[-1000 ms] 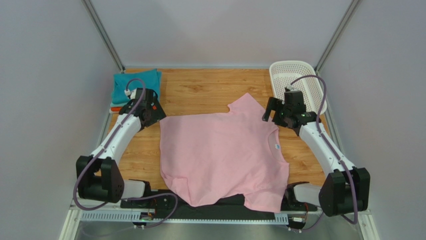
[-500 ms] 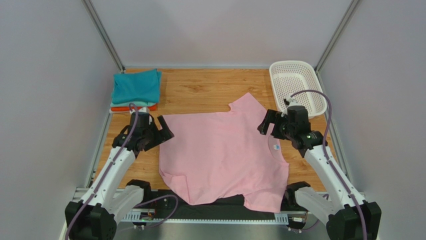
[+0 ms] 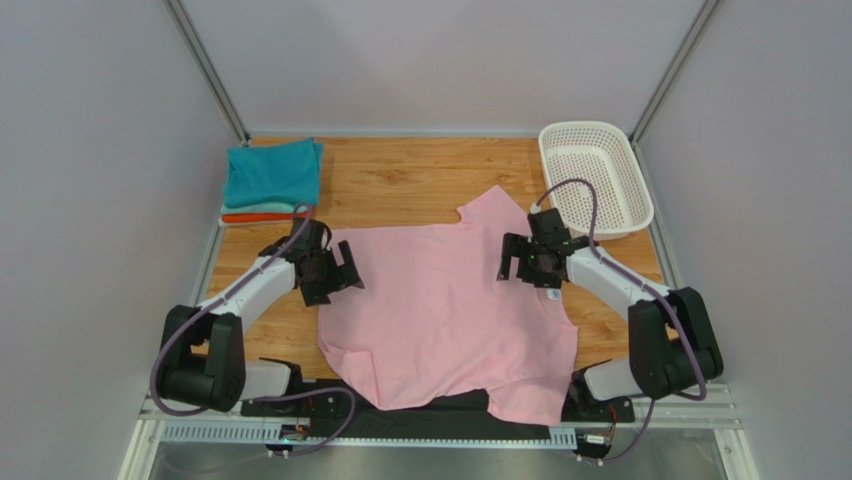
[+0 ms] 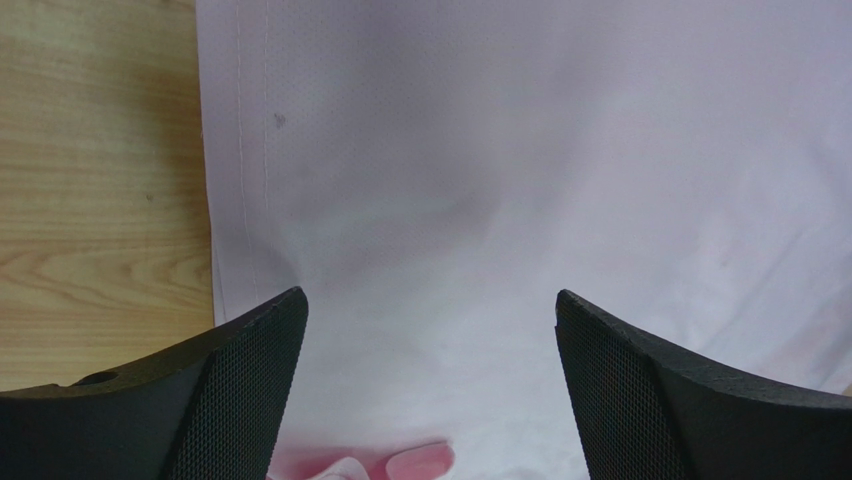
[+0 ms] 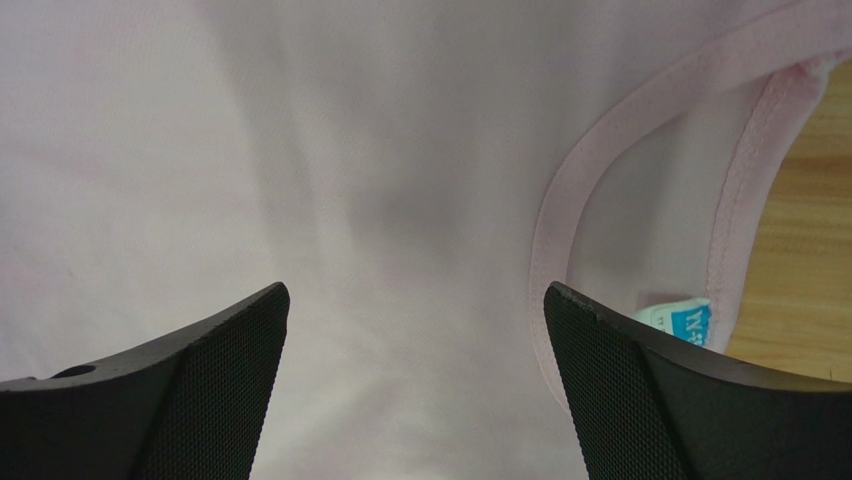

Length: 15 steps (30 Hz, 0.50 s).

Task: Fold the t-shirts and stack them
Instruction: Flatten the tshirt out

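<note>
A light pink t-shirt (image 3: 440,310) lies spread flat on the wooden table, collar to the right, hem to the left. My left gripper (image 3: 343,275) is open and empty just above the shirt's hem edge (image 4: 240,180). My right gripper (image 3: 514,260) is open and empty above the shirt beside the collar (image 5: 600,150); the blue neck label (image 5: 680,322) shows by its right finger. A folded stack with a teal shirt (image 3: 272,172) on top and mint and orange layers below sits at the back left.
A white perforated basket (image 3: 594,172) stands at the back right corner. The shirt's near edge hangs over a black strip (image 3: 440,408) at the table's front. Grey walls enclose the table on three sides.
Both grippers have moved inward and down onto the pink shirt: the left from near the folded stack to the hem, the right from near the basket to the collar. Both stay open.
</note>
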Tool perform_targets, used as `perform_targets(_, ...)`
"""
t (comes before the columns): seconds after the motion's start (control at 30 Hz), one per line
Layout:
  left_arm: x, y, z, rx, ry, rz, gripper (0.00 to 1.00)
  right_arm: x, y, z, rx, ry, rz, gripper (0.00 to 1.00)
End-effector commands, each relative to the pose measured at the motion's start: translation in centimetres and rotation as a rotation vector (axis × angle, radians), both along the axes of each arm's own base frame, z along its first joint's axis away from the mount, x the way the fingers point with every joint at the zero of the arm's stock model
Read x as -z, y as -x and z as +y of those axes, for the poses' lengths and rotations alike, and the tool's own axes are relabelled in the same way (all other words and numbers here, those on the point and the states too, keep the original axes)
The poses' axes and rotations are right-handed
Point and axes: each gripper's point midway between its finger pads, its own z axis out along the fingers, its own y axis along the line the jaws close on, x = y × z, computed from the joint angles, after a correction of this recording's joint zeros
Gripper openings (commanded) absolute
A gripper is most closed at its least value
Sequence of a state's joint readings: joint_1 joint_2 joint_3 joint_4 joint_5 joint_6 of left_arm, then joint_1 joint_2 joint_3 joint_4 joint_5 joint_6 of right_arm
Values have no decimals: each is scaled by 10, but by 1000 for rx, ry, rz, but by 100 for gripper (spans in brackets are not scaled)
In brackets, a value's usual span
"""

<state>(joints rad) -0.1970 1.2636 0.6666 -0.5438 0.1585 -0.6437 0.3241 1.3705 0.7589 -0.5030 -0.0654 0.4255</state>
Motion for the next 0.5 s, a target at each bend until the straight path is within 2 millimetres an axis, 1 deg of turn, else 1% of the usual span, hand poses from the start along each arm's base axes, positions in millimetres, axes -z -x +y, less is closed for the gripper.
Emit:
perform_targets(0.0, -6, -29, -1, 22, -28, -52, 100, -10, -39, 2, 33, 32, -75, 100)
perform_targets(0.03, -2, -34, -1, 20, -39, -36, 100, 0, -44, -7, 60, 88, -63, 100)
perform_targets(0.13, 3, -47, 1, 22, -65, -16, 100, 3, -59, -9, 76, 113, -58, 100)
perform_targets(0.17, 5, -50, 2, 18, -79, -12, 100, 14, -61, -9, 79, 122, -27, 100)
perform_targets(0.2, 9, -56, 2, 17, -85, 2, 100, 11, -70, -7, 83, 118, -38, 100)
perform_targets(0.23, 11, -59, 2, 19, -88, 12, 100, 13, -74, -8, 87, 120, -32, 100)
perform_targets(0.27, 17, -64, 3, 11, -94, 37, 100, 17, -83, -9, 97, 125, -25, 100)
perform_targets(0.3, 17, -64, 3, 10, -93, 37, 100, 20, -86, -8, 96, 127, -16, 100)
perform_targets(0.37, 24, -74, 2, 8, -94, 67, 100, 22, -94, -9, 100, 124, -8, 100)
perform_targets(0.4, 27, -80, 1, 9, -96, 85, 100, 25, -103, -10, 109, 119, 1, 100)
perform_targets(0.47, 28, -87, 2, 10, -108, 96, 100, 28, -110, -12, 117, 122, 9, 100)
